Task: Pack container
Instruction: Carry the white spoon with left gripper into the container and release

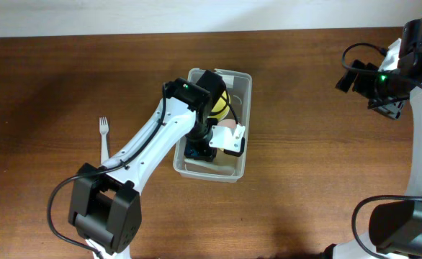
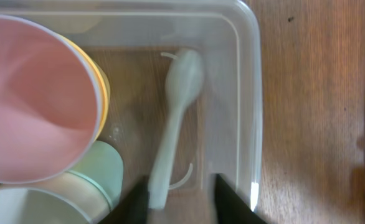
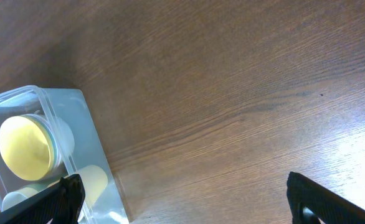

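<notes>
The container [image 1: 248,79] is a clear rectangular bin at the table's middle, also in the left wrist view [image 2: 251,93] and the right wrist view [image 3: 89,143]. My left gripper [image 2: 182,208] reaches down into it [image 1: 200,150], jaws apart. A pale green spoon [image 2: 179,93] is just falling toward the bin's floor along the wall, its handle end between the fingers, beside the left one and clear of the right one. My right gripper [image 3: 185,199] hangs wide open over bare wood at the far right [image 1: 387,108], holding nothing.
Inside the bin sit a pink bowl [image 2: 33,106] nested in a yellow one [image 1: 222,104], plus a pale green cup [image 2: 104,168] and cream cups. A white fork [image 1: 104,137] lies on the table left of the left arm.
</notes>
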Tool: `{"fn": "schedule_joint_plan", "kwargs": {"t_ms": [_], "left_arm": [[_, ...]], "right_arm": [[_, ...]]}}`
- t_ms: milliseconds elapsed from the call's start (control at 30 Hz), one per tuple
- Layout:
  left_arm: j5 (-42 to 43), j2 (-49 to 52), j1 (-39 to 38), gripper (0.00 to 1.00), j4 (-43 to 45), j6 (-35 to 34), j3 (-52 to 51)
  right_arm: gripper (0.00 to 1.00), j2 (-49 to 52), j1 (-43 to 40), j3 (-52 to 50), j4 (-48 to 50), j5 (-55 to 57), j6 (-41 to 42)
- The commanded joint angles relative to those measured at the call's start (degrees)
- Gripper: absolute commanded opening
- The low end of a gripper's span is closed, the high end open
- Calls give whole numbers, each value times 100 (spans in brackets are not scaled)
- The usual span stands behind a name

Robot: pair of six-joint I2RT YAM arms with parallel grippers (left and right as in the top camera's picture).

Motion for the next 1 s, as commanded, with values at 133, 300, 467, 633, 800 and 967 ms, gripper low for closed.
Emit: {"fn": "schedule_joint_plan", "kwargs": {"t_ms": [133, 300, 467, 633, 800, 967], "left_arm": [[-955, -142, 24, 24, -284, -1019, 601], [-1460, -247, 323, 31, -527, -2194, 1355], [-1480, -466, 1198, 48, -243, -3445, 1631], [-1228, -457, 2485, 66, -85, -4903, 1558], [831, -455, 3373, 95, 42, -4913, 1491], [-448, -323, 3873, 74, 304, -6507, 1475]], "right_arm": [[99, -39, -7, 44, 2, 9, -31], [99, -39, -7, 44, 0, 9, -31], [99, -39, -7, 44, 2, 9, -31], [99, -39, -7, 44, 2, 9, -31], [99, -39, -7, 44, 0, 9, -31], [99, -39, -7, 44, 2, 9, -31]]}}
